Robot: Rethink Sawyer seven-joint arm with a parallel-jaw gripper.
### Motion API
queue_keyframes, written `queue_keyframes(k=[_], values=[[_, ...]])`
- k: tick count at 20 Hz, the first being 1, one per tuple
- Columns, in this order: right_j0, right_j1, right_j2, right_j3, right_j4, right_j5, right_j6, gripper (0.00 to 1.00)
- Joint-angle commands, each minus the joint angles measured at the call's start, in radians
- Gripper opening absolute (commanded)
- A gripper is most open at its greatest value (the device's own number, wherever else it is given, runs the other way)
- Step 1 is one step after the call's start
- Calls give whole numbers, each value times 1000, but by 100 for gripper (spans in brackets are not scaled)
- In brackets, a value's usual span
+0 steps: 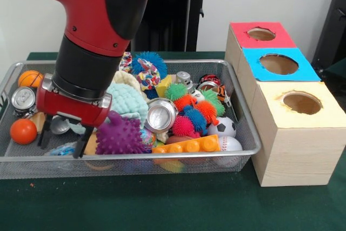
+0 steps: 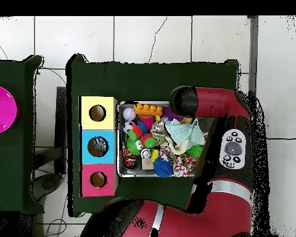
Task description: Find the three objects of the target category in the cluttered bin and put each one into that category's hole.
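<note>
The wire mesh bin (image 1: 162,155) is full of toys; it also shows in the overhead view (image 2: 119,139). My gripper (image 1: 65,140) is down in the bin's left end, fingers apart. A clear plastic bottle with a blue-and-white label (image 1: 64,149) lies low between the fingers (image 1: 84,145), partly hidden by the rim. I cannot tell whether the fingers touch it. The hole (image 1: 278,64) in the blue-topped box is the middle one of three, right of the bin. In the overhead view the arm hides the gripper, and something pale shows inside the blue hole (image 2: 97,147).
Silver cans (image 1: 22,100) (image 1: 160,114), a purple spiky ball (image 1: 120,135), orange balls (image 1: 23,131) and a pale green cloth toy (image 1: 128,101) crowd around the gripper. The red-topped hole (image 1: 261,33) and the yellow-topped hole (image 1: 301,103) flank the blue one. A pink plate (image 2: 1,109) sits on a side table.
</note>
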Motion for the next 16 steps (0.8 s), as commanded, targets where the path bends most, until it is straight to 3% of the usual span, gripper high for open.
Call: queue_keyframes(k=[1,16], values=[[-11,19,20,89,36,150,131,100],[-18,89,16,94,75,167,144,100]])
